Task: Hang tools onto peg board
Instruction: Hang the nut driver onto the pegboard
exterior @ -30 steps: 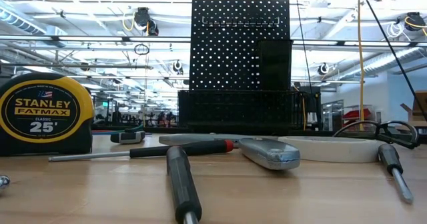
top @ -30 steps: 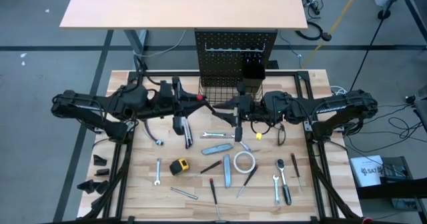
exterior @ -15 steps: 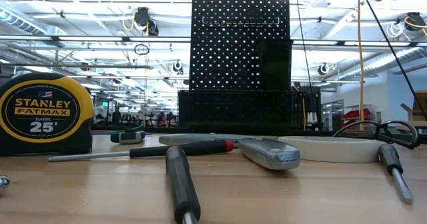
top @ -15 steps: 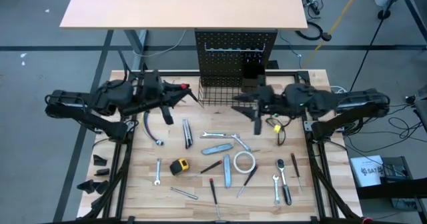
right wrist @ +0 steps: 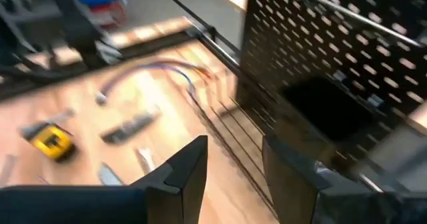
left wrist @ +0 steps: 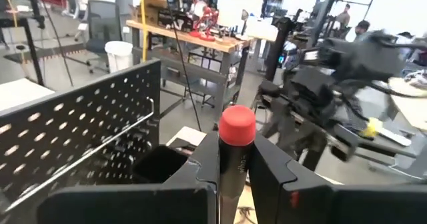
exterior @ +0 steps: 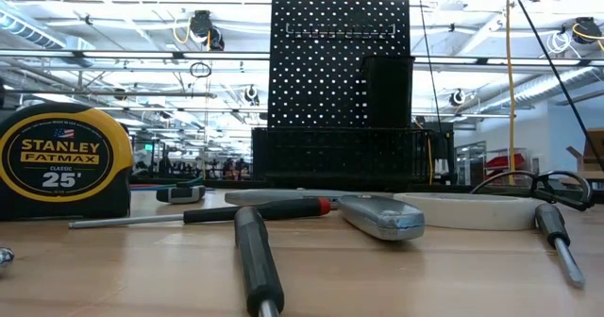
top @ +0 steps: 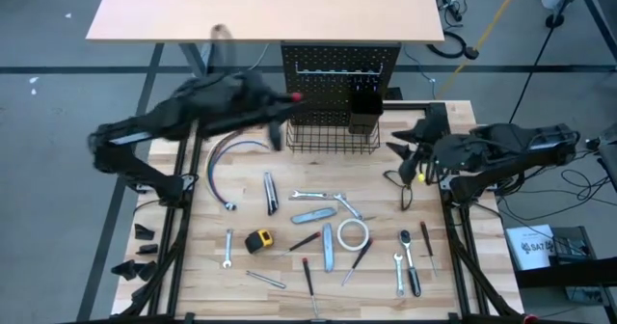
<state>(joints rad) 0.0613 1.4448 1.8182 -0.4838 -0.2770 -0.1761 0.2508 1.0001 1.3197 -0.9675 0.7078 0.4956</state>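
The black peg board [top: 339,68] stands at the table's far edge, with its wire basket [top: 333,136] along the base and a cup holder [top: 363,107]. My left gripper [top: 281,110] is raised beside the board's left side, shut on a dark screwdriver with a red cap [left wrist: 237,125]. My right gripper [top: 403,152] hovers open and empty over the table's right part, right of the basket [right wrist: 233,157]. The other tools lie flat on the wood: tape measure [top: 257,240], tape roll [top: 353,233], utility knives [top: 315,215], wrenches and screwdrivers. No gripper shows in the low view. My left gripper pinches the screwdriver's dark handle [left wrist: 231,163] between its two fingers [left wrist: 207,159]. The handle lies along the fingers, and its red-capped end sticks out past their tips toward the peg board. The screwdriver is lifted clear of the table; its shaft is hidden behind the gripper.
A curved blue-grey cable [top: 224,165] lies on the table's left part. A black looped thing lies near the right arm. A black frame [top: 453,218] borders the table. The low view has the tape measure [exterior: 61,161] and a screwdriver [exterior: 257,260] close up. People show far off in the left wrist view.
The two grippers were together at the table's middle, near the basket. My left gripper has since risen and swung toward the far edge beside the peg board, carrying the red-capped screwdriver. My right gripper has drawn back toward the table's right edge.
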